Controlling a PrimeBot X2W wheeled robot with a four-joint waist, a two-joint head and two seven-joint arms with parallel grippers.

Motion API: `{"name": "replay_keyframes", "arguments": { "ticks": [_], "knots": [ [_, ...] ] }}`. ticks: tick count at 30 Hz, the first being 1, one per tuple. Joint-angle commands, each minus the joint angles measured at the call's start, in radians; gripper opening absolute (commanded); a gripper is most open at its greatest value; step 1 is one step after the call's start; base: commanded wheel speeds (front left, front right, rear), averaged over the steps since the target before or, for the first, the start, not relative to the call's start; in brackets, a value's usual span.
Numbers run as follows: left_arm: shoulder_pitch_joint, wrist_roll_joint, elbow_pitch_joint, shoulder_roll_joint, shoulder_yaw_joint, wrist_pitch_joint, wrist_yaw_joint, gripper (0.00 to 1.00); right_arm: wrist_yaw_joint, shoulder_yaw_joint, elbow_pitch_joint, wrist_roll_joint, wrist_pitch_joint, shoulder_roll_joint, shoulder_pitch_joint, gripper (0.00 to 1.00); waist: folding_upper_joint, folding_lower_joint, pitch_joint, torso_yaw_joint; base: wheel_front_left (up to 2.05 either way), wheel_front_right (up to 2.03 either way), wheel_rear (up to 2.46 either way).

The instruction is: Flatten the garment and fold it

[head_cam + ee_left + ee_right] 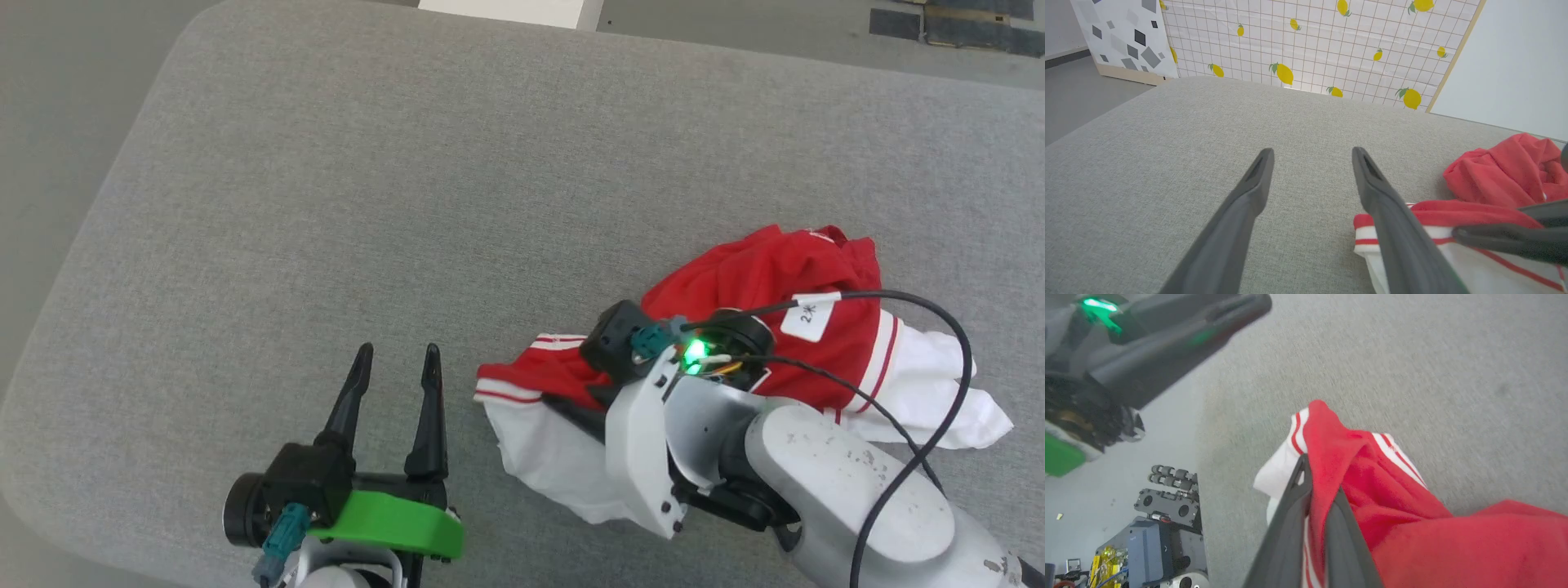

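- We see the garment [767, 269] bunched in a crumpled heap on the right side of the grey desk [408, 163], near our edge. Nothing is flattened yet.
- Our right claw [1319, 475] is pressed together on a fold of red cloth beside the striped trim [1296, 433], likely so we can lift that edge and draw it out of the heap.
- Our left claw [397, 351] hovers spread over bare desk just beside the white sleeve [555, 465], holding nothing. We judge it waits there to take a second edge, so both can pull the cloth flat.
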Motion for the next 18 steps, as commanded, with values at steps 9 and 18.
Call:
{"name": "replay_keyframes", "arguments": {
  "ticks": [9, 18],
  "knots": [
    [-0.024, -0.003, 0.015, -0.004, 0.017, -0.004, 0.005, 1.0, -0.002, -0.065, 0.039, 0.015, -0.142, -0.003, -0.058, 1.0, 0.0, -0.0001, -0.036, -0.053, 0.0, 0.0, 0.0],
    [0.027, 0.028, 0.011, -0.004, 0.064, -0.004, -0.01, 1.0, -0.002, -0.48, -0.046, -0.147, -0.27, -0.044, 0.126, 1.0, 0.0, -0.0001, -0.107, -0.13, 0.0, 0.0, 0.0]
  ]
}}
